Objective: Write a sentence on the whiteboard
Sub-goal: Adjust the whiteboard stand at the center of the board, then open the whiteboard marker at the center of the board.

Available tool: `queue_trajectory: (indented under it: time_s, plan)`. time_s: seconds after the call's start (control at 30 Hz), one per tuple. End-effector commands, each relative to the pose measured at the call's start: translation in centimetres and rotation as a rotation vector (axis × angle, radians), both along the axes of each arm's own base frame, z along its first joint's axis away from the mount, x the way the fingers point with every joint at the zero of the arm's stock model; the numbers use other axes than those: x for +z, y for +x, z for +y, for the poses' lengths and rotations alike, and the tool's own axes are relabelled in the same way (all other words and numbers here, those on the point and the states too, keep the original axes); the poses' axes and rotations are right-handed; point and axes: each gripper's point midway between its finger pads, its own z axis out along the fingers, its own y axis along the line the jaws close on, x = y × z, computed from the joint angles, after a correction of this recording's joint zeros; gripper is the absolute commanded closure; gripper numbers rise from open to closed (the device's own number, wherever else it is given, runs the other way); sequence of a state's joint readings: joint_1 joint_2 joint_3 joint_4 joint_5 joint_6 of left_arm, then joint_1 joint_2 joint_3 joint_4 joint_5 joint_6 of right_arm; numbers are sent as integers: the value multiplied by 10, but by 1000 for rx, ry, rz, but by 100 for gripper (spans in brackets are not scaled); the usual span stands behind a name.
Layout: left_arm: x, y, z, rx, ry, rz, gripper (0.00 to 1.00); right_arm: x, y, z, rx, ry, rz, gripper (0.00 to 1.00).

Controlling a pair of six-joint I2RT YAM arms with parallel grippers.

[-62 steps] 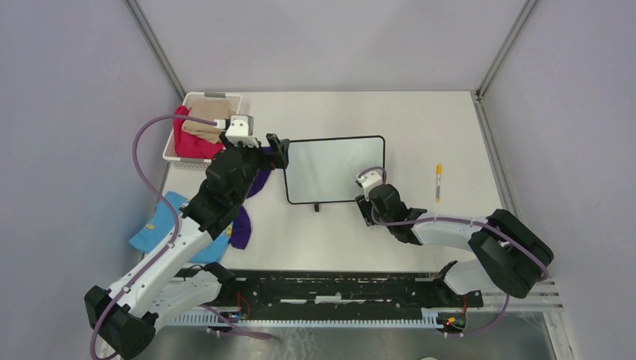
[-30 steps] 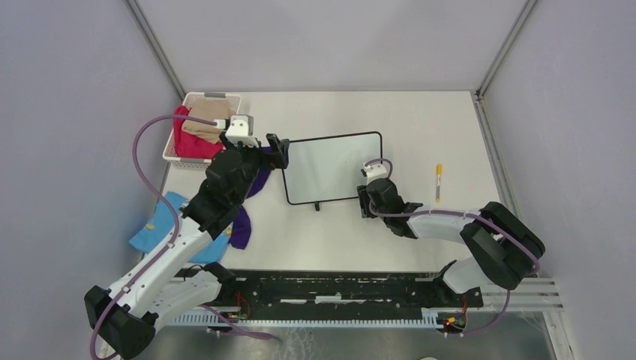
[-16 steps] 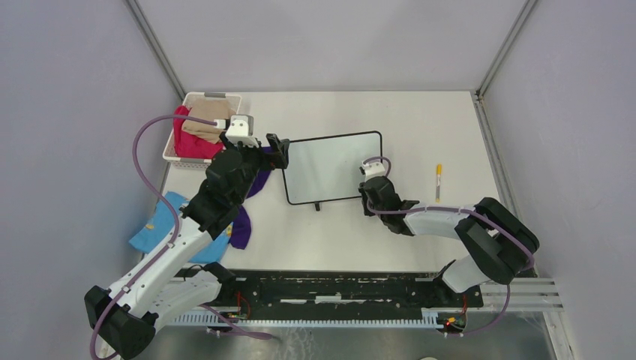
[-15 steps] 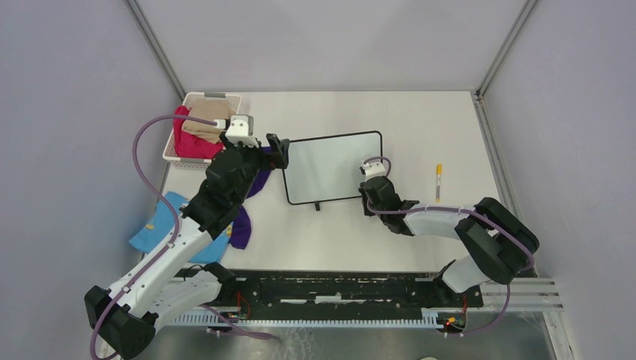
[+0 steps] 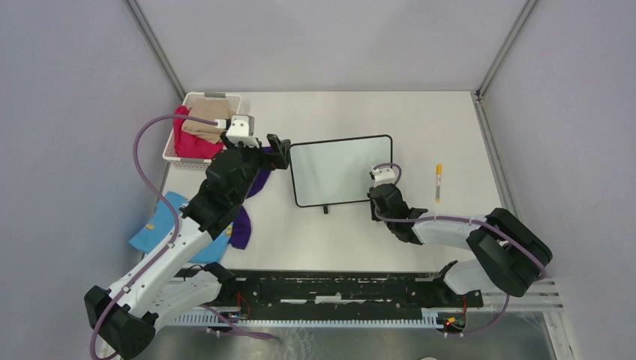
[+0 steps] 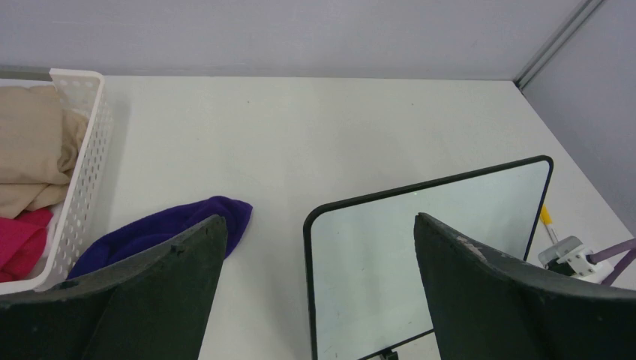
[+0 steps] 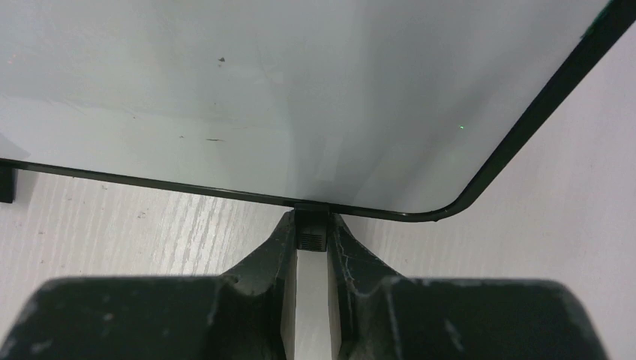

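The whiteboard [image 5: 341, 171] lies in the middle of the table, its face blank; no sentence shows on it. It also shows in the left wrist view [image 6: 427, 247] and the right wrist view [image 7: 262, 90]. My right gripper [image 5: 378, 198] is at its near right edge, shut on one little black foot [image 7: 311, 231] of the board. My left gripper [image 5: 279, 153] is open and empty just off the board's left edge, its fingers [image 6: 172, 285] spread wide. A yellow marker [image 5: 439, 182] lies to the right of the board, apart from both grippers.
A white basket [image 5: 214, 96] with red and tan cloths stands at the back left. A purple cloth [image 5: 255, 184] lies under my left arm and a blue cloth [image 5: 154, 225] nearer the front left. Frame posts stand at the back corners.
The whiteboard has slid a little to the right and turned slightly, with my right gripper moving right along with its foot. The left arm has barely moved.
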State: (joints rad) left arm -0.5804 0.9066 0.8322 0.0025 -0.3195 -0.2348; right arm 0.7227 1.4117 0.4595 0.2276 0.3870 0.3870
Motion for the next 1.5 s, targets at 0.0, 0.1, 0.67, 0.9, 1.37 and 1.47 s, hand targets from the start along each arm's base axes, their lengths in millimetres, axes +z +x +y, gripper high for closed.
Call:
queue_trajectory:
  time_s: [0.0,0.1,0.67,0.9,1.37,1.47]
  plan:
    - [20,0,-6,-16,-73,-36,0,-5,-8,-14,-67,14,9,93]
    - [20,0,-6,-16,-75,-37,0,-6,-11,-16,-69,15,14,91]
    - [28,-5,-6,-29,-94,-55,0,108,-5,-72,-230,-90,-164,36]
    - [34,-10,1,1,-118,-76,0,177,21,-148,-536,36,-384,40]
    - [49,-19,10,25,-161,-108,0,82,81,-211,-610,-2,-15,45]
    - [51,-21,8,13,-166,-112,0,69,89,-222,-614,-7,33,47]
